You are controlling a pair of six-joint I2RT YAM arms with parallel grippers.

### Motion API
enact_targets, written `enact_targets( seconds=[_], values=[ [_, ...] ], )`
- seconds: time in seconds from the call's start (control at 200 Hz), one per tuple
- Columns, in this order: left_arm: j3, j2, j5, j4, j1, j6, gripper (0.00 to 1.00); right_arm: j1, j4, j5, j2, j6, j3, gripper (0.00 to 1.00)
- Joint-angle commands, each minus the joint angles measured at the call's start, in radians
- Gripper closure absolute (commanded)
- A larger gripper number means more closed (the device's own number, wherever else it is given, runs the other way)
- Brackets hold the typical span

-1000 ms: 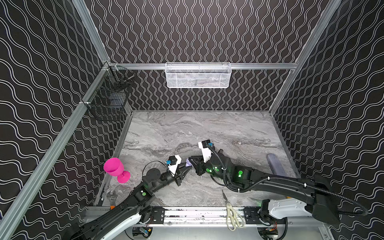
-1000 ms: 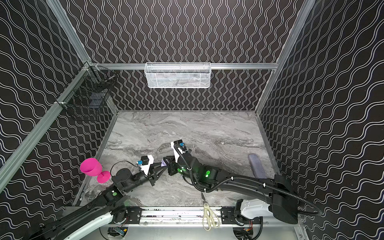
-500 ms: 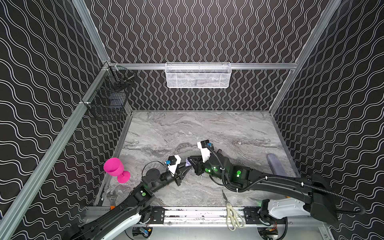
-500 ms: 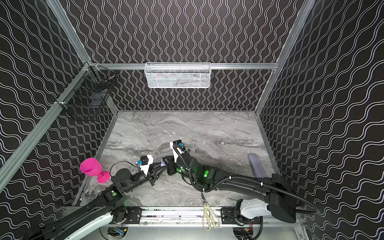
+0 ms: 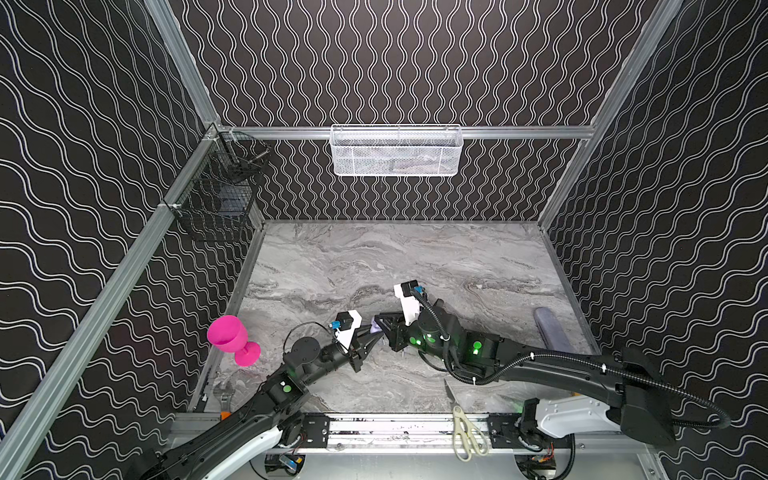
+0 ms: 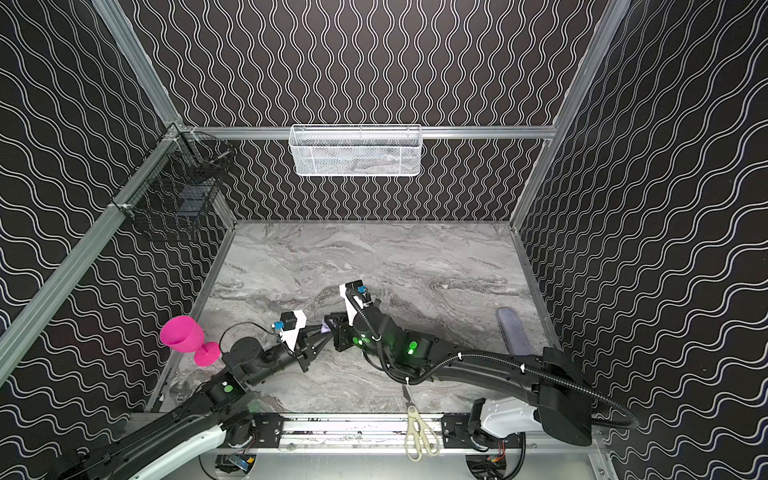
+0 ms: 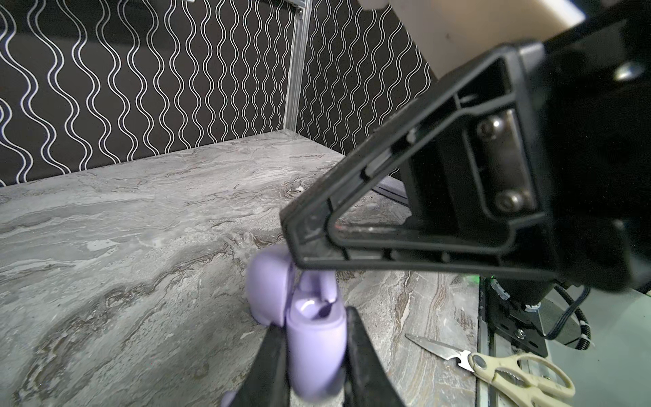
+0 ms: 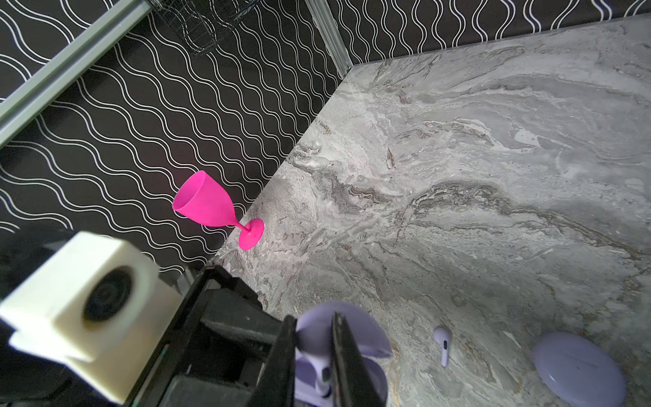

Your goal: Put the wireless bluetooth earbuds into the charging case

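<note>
Earbud (image 8: 443, 343) and closed puck (image 8: 577, 370) on your table (image 8: 493, 176) show only in right wrist view; left tool (image 7: 314, 327) pinches the open case (image 7: 315, 359), right tool (image 8: 311, 319) pinches another earbud (image 8: 322, 375).

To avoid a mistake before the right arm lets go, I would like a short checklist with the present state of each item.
1. Charging case clamped by the left gripper: ok.
2. Lid of the case open: ok.
3. Right gripper shut on an earbud at the case opening: ok.
4. That earbud fully seated in its slot: cannot tell, the fingers hide it.
5. All earbuds inserted: not ok, a loose earbud lies on the marble table.
</note>
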Motion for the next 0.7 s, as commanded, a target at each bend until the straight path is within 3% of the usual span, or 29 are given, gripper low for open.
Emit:
enact_targets(
  seconds=[0.0,0.691],
  values=[
    [-0.001,-0.005,-0.002,0.027,0.003,-0.004,0.85,0.003,0.023,-0.011,-0.004,0.018,-0.002,0.87],
    [-0.001,-0.018,-0.007,0.016,0.005,-0.004,0.85,0.019,0.037,0.005,0.004,0.029,0.002,0.87]
  ],
)
